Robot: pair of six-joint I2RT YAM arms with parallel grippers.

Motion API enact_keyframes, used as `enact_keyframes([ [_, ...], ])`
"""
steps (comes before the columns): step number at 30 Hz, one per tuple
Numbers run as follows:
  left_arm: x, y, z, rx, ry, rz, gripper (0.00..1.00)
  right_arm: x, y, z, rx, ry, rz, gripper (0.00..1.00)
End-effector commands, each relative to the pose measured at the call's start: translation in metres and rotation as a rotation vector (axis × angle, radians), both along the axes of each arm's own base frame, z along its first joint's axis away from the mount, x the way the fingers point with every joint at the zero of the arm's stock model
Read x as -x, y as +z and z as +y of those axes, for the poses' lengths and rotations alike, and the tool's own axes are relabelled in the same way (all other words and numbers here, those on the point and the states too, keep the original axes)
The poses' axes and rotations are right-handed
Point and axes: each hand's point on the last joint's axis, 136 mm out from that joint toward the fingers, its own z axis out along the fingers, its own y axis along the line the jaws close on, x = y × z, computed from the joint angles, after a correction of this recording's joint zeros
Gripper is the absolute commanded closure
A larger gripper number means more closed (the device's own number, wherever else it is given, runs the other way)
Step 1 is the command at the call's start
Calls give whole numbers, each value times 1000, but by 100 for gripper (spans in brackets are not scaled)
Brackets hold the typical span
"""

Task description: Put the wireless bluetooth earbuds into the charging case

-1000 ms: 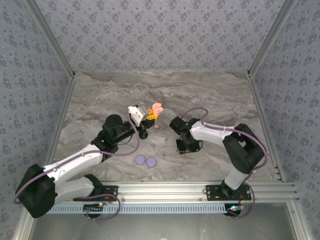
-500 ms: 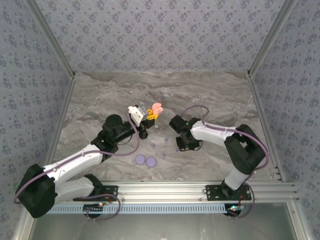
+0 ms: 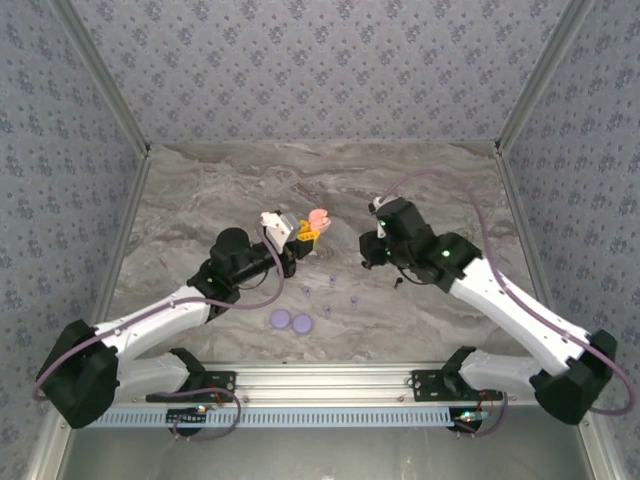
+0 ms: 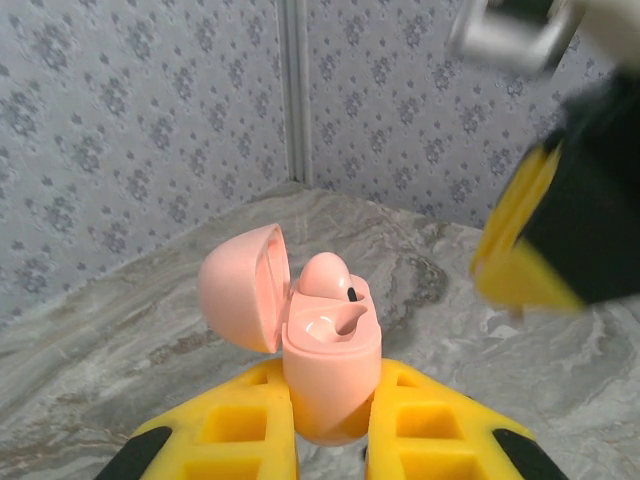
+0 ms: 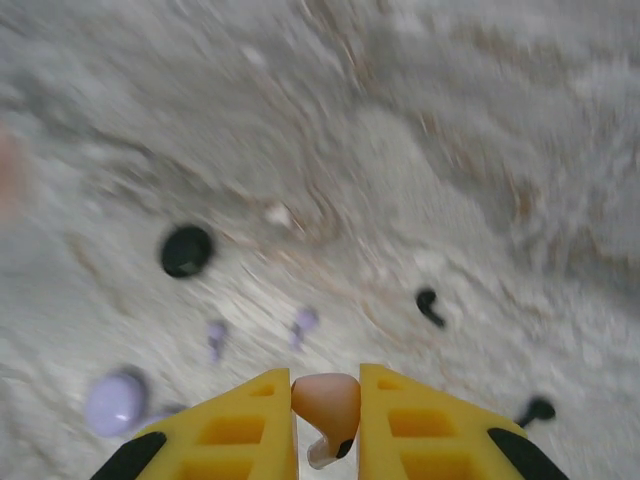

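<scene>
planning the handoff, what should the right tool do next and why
Probably carry the pink bud, pinched in the right tool, over to the case held by the left tool: its lid is open and the near socket looks empty.

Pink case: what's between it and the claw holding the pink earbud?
Nothing. In the top view, the marble table between the pink case and the right gripper holding the pink earbud is bare; lavender buds lie nearer the front.
</scene>
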Motion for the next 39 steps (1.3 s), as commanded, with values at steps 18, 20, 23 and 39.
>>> enact_keyframes([
  [18,1,30,-22,90,-97,-20,100,-13,102,69,-245,189,-274,81],
  [20,1,31,-22,92,-97,-21,100,-14,98,71,-225,191,-270,81],
  [23,1,30,-21,89,-95,-23,100,-16,91,74,-209,192,-261,82],
  [39,2,31,-21,92,-96,-23,100,-28,64,76,-135,149,-244,81],
])
